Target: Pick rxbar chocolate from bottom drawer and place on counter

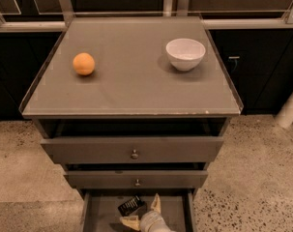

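The bottom drawer (pixel 102 215) is pulled out at the bottom edge of the camera view. The rxbar chocolate (pixel 131 205), a small black wrapped bar, lies tilted on the drawer floor. My gripper (pixel 142 213) is down inside the drawer, right beside the bar. Its pale fingers are spread apart, one finger (pixel 156 203) to the right of the bar and the other (pixel 129 222) just below it. The bar rests on the floor and is not clamped. The counter (pixel 136 86) is the broad grey top of the cabinet above.
An orange ball (pixel 83 64) sits on the counter's left side and a white bowl (pixel 185 53) on its right. Two knobbed drawers (pixel 134 154) above the bottom one stand slightly out. Speckled floor surrounds the cabinet, with a white post (pixel 290 108) at right.
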